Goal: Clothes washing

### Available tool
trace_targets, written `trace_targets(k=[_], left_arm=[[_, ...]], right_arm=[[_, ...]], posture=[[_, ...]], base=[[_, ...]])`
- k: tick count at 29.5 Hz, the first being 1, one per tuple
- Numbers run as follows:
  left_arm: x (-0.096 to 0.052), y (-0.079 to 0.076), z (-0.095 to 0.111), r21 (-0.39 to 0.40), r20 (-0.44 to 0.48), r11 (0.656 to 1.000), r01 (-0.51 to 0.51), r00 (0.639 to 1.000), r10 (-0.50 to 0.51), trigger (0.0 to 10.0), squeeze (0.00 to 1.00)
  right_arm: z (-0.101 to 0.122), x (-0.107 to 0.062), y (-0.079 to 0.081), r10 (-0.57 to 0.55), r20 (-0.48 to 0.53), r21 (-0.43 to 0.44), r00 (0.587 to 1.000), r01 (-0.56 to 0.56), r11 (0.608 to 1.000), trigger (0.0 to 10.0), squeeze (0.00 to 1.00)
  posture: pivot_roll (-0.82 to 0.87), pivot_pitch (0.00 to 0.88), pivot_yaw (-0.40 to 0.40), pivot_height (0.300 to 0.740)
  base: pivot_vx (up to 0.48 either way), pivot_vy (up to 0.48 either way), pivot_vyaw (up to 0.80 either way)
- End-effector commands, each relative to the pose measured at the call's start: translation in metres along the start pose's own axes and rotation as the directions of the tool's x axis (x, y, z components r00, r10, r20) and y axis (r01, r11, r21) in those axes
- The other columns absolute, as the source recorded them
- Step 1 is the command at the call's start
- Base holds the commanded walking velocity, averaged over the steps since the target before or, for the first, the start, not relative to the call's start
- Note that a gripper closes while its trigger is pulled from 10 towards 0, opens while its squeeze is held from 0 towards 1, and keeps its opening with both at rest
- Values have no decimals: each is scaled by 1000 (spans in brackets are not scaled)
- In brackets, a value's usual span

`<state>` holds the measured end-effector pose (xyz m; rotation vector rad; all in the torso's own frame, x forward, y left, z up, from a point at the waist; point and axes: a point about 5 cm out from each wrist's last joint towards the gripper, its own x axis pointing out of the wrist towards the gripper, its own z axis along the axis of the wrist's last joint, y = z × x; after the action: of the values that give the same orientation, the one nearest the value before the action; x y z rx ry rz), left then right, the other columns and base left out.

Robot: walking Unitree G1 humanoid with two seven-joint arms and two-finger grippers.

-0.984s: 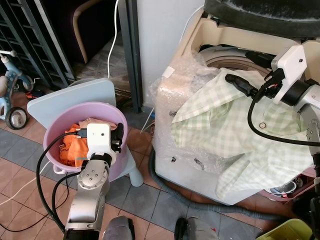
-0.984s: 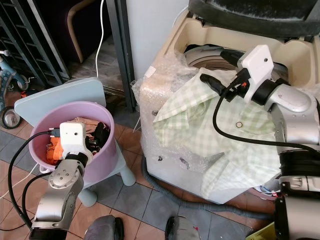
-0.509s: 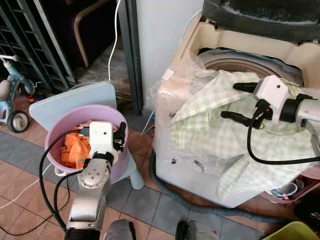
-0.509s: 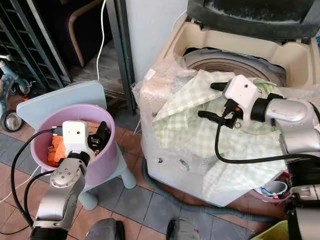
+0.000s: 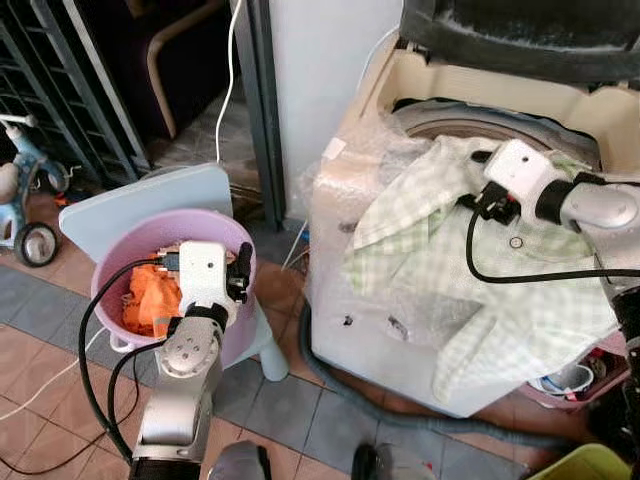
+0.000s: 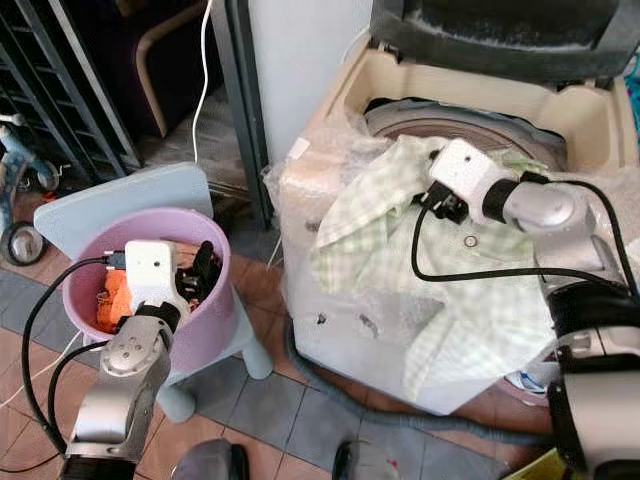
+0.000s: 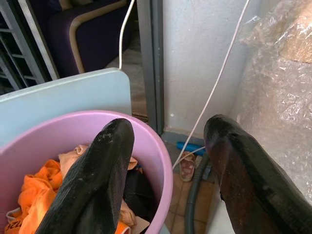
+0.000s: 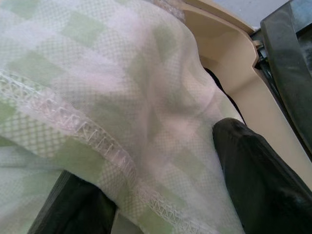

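Two grippers are yours to watch. Your right gripper (image 8: 161, 180) is up at the top-loading washing machine (image 5: 420, 330), reaching over its front rim, and the wrist view shows its two black fingers (image 8: 258, 180) still apart on either side of a fold of the green-and-white checked shirt (image 5: 450, 270), with a stitched hem running across between them. That shirt lies draped over the machine's front edge: part of it is bunched at the rim beside the drum opening (image 6: 470, 130), the rest hangs down the front panel over the bubble wrap (image 5: 350, 190) that covers the machine's near corner. The lid (image 5: 520, 30) stands raised at the back. A black cable (image 5: 520, 275) loops from your right wrist down across the cloth. Your left gripper (image 7: 165, 170) hovers at the rim of the pink basin (image 5: 130, 250), fingers spread apart and holding nothing; between them the wrist view looks past the basin to the wall, a white cord (image 7: 219, 78) and a grey hose (image 7: 192, 200) on the floor. The basin sits on a pale blue plastic stool (image 5: 130, 200) to the left of the machine, and inside it lie orange cloth (image 5: 150, 300) and a beige piece (image 7: 73, 156). Further left stands a child's tricycle (image 5: 25, 200) on the tiles. Along the machine's foot the grey hose curves over the floor, and a yellow-green bin corner (image 5: 590, 465) shows at lower right.
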<state>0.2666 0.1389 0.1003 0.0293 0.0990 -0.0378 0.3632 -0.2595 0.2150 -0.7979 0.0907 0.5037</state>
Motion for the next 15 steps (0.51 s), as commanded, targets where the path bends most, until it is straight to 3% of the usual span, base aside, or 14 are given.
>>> trace_targets(k=[1, 5, 11, 12, 15], left_arm=[[1, 1, 0, 8, -2, 1000, -5, 1000, 5, 10000, 0], [1, 2, 0, 10, -2, 1000, -10, 1000, 10, 10000, 0], [3, 2, 1, 7, 2, 1000, -16, 1000, 16, 10000, 0], [3, 2, 1, 7, 3, 1000, -17, 1000, 17, 10000, 0], [4, 2, 1, 6, 5, 1000, -19, 1000, 19, 10000, 0]], right_arm=[[-4, -2, -13, -83, -25, 64, 996, 85, 994, 0, 0], [-7, 0, -22, -151, -54, 159, 987, 157, 975, 0, 0], [1, 12, -32, -215, -66, 354, 974, 224, 908, 0, 0], [10, 16, -37, -257, -52, 430, 965, 254, 866, 0, 0], [37, 23, -56, -406, -7, 541, 914, 345, 767, 0, 0]], posture=[[-22, 60, 6, 740], [-19, 57, 2, 740], [-17, 50, -2, 740], [-16, 49, -4, 740], [-14, 46, -6, 740]], base=[[0, 0, 0], [0, 0, 0], [0, 0, 0], [0, 0, 0], [0, 0, 0]])
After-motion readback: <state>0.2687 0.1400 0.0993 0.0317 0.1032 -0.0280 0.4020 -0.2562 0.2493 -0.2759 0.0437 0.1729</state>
